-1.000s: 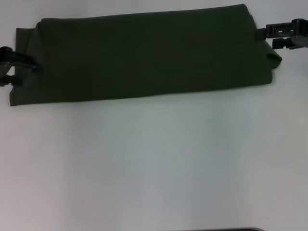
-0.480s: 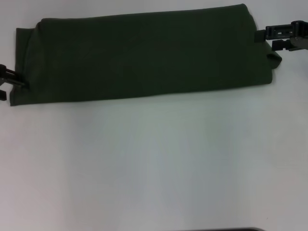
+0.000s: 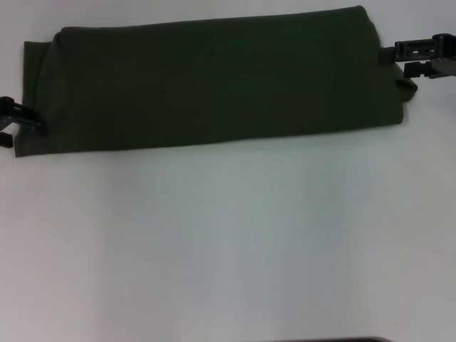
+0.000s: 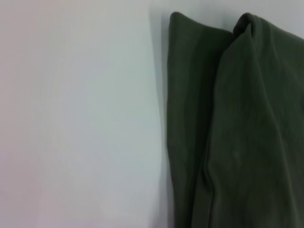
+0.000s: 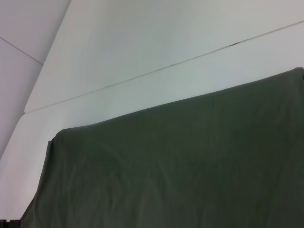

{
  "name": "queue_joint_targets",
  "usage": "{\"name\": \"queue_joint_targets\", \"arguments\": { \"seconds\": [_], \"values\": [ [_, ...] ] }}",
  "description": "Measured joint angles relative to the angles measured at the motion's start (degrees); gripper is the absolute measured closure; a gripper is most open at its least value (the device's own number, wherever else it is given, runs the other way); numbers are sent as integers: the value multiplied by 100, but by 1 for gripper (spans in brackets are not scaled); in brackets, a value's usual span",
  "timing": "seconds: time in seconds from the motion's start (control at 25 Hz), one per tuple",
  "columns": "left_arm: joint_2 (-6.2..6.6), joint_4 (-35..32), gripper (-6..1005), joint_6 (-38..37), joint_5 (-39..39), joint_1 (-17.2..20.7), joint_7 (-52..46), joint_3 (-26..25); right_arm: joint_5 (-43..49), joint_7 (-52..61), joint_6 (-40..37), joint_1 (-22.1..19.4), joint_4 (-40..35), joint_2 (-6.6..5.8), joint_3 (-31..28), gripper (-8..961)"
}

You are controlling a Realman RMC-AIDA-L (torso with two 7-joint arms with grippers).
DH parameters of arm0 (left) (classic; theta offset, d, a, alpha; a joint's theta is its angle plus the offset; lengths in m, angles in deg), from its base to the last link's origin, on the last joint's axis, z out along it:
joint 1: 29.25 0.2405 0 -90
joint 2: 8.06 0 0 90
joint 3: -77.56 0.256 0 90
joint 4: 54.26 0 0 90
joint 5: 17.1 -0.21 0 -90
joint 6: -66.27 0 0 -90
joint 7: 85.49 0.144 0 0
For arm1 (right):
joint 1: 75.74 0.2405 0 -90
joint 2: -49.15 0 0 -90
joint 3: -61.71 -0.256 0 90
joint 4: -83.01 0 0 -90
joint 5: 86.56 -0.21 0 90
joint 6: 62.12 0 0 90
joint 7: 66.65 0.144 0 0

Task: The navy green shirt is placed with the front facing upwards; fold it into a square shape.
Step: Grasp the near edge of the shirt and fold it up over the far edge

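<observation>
While 1 s ago the left gripper (image 3: 13, 122) overlapped the shirt's left end, it's now drawn back to the edge; fingers are open. Right gripper (image 3: 412, 58) apart at right end. 1 navy green shirt (image 3: 214, 82), folded long strip, far side of white table (image 3: 228, 242). 2 grippers.

The left tool (image 3: 16, 121) is sitting low at the head view's left edge; the right tool (image 3: 417, 58) is reaching in opposite it, higher.
</observation>
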Motion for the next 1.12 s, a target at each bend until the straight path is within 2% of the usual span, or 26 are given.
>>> {"name": "queue_joint_targets", "arguments": {
  "seconds": [0.68, 0.88, 1.12],
  "values": [
    [-49, 302, 263, 115, -28, -118, 24, 2, -28, 0, -1, 26, 0, 5, 2, 75],
    [-53, 282, 264, 124, -58, -118, 18, 252, -32, 0, -36, 6, 0, -9, -90, 79],
    [-50, 257, 493, 69, -60, -118, 14, 309, -35, 0, -40, 11, 0, -13, -127, 82]
  ]
}}
